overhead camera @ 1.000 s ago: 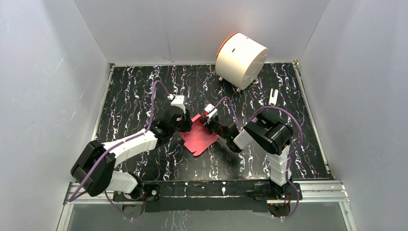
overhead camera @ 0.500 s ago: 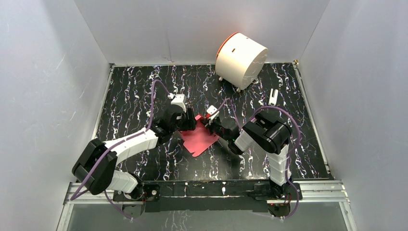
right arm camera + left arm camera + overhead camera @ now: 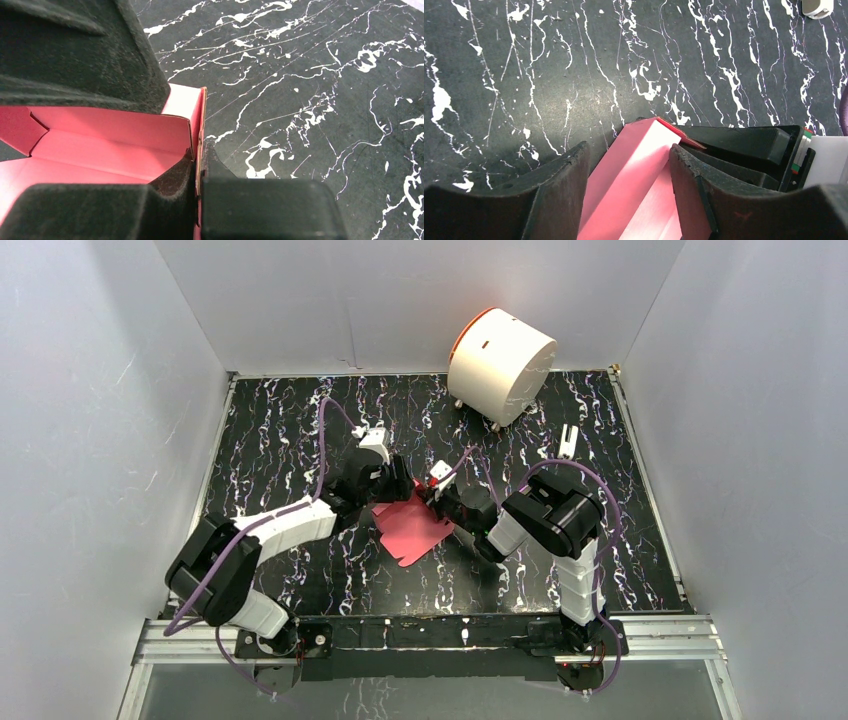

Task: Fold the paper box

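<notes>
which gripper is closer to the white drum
Right. The right gripper, shut on the paper box, sits toward the drum; the left gripper, open over the box, is further left.

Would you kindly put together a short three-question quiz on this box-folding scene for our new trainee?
1. True or false: the right gripper is shut on a thin wall of the paper box.
2. Where is the white cylinder on the table? A) at the near edge B) at the far edge, right of the middle C) on top of the paper box
3. Which gripper is open, with the paper box between its jaws?
Key: 1 true; 2 B; 3 the left gripper.
</notes>
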You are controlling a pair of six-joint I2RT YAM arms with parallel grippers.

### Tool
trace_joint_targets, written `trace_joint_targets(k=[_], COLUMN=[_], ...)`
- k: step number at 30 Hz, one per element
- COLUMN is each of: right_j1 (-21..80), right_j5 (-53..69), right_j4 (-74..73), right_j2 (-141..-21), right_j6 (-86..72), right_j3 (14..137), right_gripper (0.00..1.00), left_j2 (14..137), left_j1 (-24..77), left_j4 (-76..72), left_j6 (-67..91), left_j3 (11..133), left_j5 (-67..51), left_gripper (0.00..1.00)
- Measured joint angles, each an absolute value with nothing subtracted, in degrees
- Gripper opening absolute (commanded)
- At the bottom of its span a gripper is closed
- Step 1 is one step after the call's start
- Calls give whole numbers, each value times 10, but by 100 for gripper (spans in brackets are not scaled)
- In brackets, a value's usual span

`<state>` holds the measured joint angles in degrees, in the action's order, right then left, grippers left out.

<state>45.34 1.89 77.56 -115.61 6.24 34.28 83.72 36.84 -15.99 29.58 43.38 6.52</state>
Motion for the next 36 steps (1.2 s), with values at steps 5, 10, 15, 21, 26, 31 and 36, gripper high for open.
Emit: trace_joint_targets(k=[5, 10, 15, 21, 26, 31, 36], right_j1=[453, 452, 449, 440, 428, 413, 400], right_j5=[19, 22, 34, 56, 82, 124, 175], right_j4=[772, 777, 789, 788, 783, 779, 774], right_j2=[-1158, -1158, -1158, -1156, -1144, -1125, -1108], right_j6=[62, 62, 63, 65, 64, 62, 60], right_j3=[342, 338, 328, 327, 314, 299, 291], right_gripper=[7, 12, 15, 22, 32, 39, 42], left_j2=[861, 869, 871, 877, 877, 877, 877], left_j1=[368, 368, 368, 368, 367, 367, 367], left_j4=[-177, -187, -189, -197, -197, -197, -197], left_j6=[296, 295, 287, 285, 283, 281, 281], left_j3=[440, 444, 444, 444, 444, 443, 443], left_j5=[53, 50, 51, 48, 49, 51, 52], left_gripper=[45, 35, 34, 36, 38, 39, 39])
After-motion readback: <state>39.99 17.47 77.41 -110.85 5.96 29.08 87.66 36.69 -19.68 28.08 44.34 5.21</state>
